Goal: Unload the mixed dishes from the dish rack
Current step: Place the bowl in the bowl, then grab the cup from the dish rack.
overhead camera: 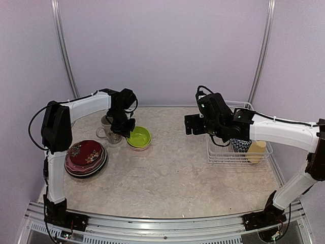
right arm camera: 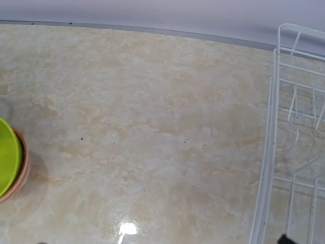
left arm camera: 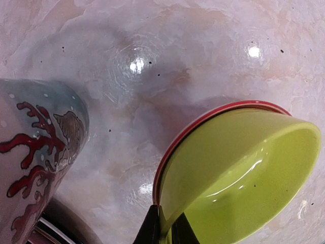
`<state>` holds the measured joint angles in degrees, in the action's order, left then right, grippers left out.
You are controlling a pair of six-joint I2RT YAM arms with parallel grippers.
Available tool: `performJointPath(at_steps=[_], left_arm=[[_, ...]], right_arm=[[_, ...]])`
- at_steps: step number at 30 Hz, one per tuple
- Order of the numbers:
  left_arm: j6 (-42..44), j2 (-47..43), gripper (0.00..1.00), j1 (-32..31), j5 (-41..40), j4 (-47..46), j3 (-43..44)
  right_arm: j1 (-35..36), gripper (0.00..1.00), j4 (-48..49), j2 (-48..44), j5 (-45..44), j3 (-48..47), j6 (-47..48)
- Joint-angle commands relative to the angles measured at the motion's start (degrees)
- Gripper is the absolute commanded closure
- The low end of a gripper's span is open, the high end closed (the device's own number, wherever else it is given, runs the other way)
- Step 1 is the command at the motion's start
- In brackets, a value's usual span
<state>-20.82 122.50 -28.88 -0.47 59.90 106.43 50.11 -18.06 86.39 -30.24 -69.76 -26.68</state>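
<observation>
My left gripper (overhead camera: 126, 130) is shut on the near rim of a lime-green bowl (overhead camera: 139, 136), which rests nested in a red-rimmed bowl (left arm camera: 163, 168) on the table. In the left wrist view the fingers (left arm camera: 151, 230) pinch the lime bowl's (left arm camera: 244, 173) wall. A beige patterned mug (overhead camera: 106, 133) stands just left of it. Red and floral plates (overhead camera: 85, 156) are stacked at the left. The white dish rack (overhead camera: 219, 155) at the right holds a pale-yellow mug (overhead camera: 256, 151) and a patterned dish (overhead camera: 240, 145). My right gripper (overhead camera: 192, 124) is open and empty, above the table left of the rack.
The right wrist view shows bare marble tabletop between the rack's wire side (right arm camera: 266, 168) and the nested bowls (right arm camera: 9, 163). The back wall runs close behind the rack. The mug (left arm camera: 35, 162) stands close to my left gripper.
</observation>
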Motion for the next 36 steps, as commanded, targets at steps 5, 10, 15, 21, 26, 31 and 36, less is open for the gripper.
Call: performJointPath(at_steps=[5,10,15,21,26,31,36], left_arm=[[-0.48,-0.05,0.71,0.34,2.81,1.38,2.15],[-0.32,-2.72,0.54,-0.13,4.24,1.31,2.00],[0.62,-6.41,0.37,-1.55,4.53,0.46,1.05],[2.72,-13.48,0.29,-4.85,5.98,-2.92,-1.77],[4.43,-19.69,0.28,-7.73,4.39,-6.86,-5.14],[4.03,-24.17,0.28,-8.56,3.94,-9.65,-7.44],[3.52,-26.80,0.22,-8.64,3.87,-11.41,-8.95]], right_arm=[[-0.71,0.04,-4.12,-3.70,-3.36,0.57,-0.19],[-0.92,0.03,-6.92,-7.52,-5.85,2.96,-1.35],[-1.77,0.00,-12.05,-10.52,-8.71,5.47,-3.52],[-4.29,0.00,-19.12,-14.21,-11.41,7.62,-5.86],[-10.73,0.00,-24.01,-16.99,-10.41,10.31,-5.98],[-19.74,0.00,-26.07,-17.10,-5.94,10.43,-1.86],[-27.98,0.00,-29.64,-13.78,-3.47,8.23,-0.75]])
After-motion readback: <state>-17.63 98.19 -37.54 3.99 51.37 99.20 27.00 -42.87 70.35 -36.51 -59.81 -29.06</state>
